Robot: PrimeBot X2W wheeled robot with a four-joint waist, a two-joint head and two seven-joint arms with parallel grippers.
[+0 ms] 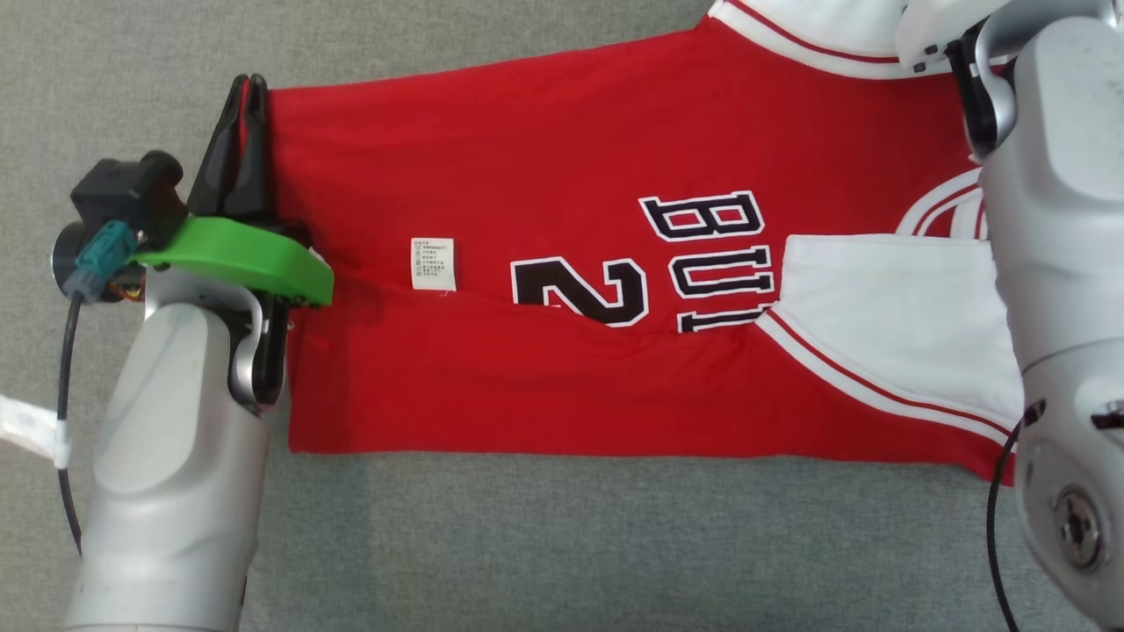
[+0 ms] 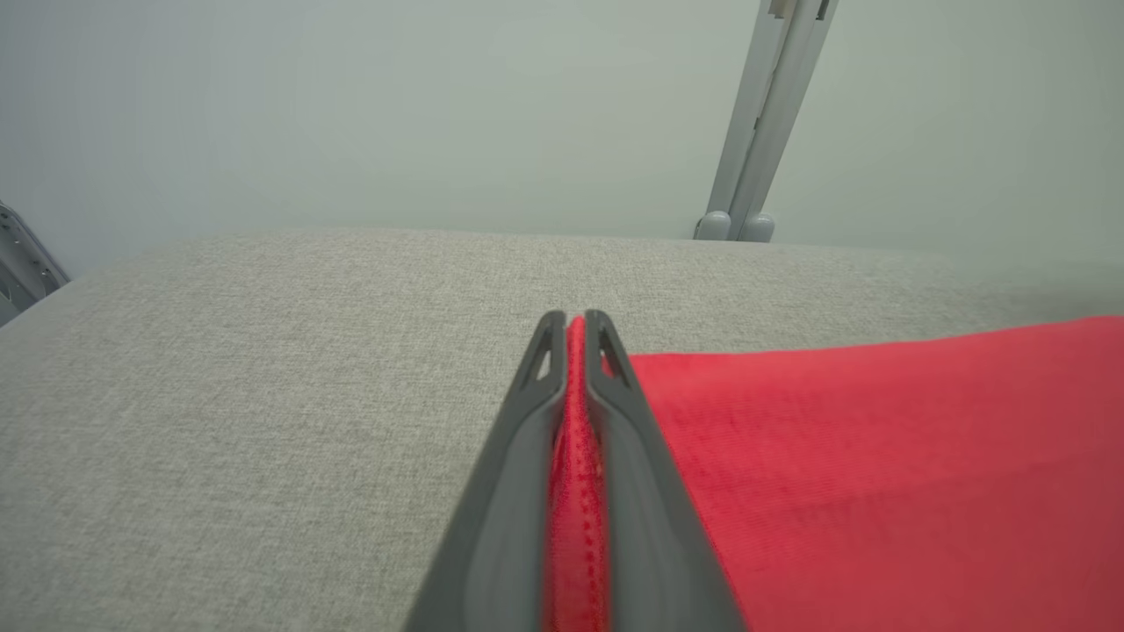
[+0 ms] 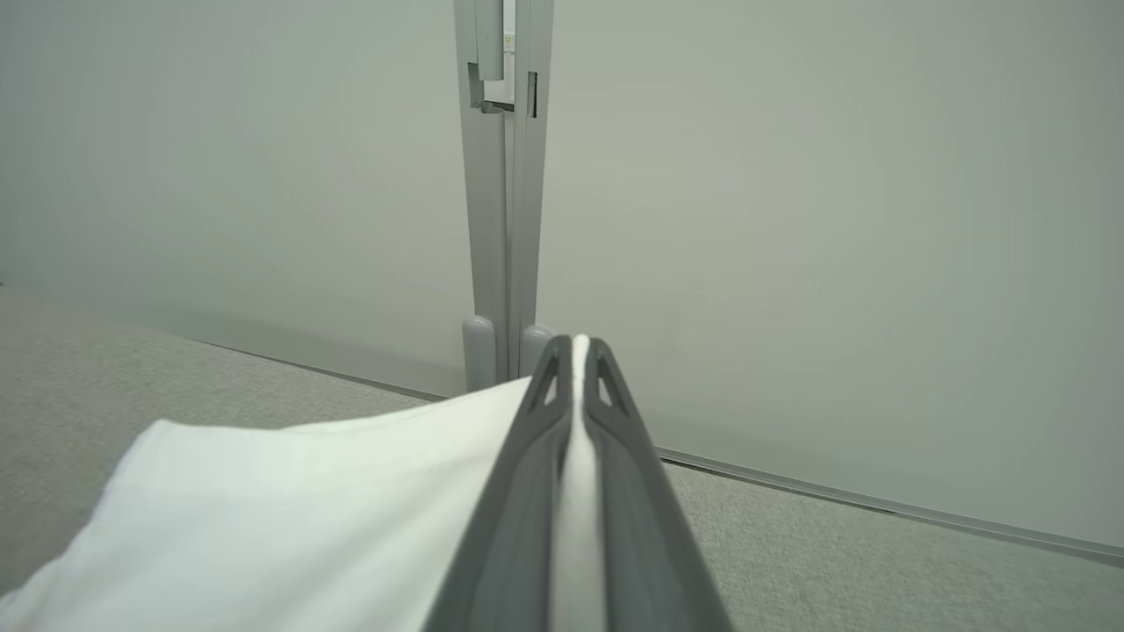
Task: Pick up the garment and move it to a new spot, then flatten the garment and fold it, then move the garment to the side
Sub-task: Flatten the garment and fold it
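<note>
At the far edge, left gripper [image 1: 248,83] and right gripper [image 3: 575,342] each clench the garment [image 1: 544,158]; we lift the 2 corners level, then fold them toward the near side.

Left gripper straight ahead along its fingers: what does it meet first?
Probably the grey table surface just past its tips: the left gripper, shut on the jersey hem, points low across it. Beyond, a grey metal stand is before the pale wall; depth is unclear.
</note>
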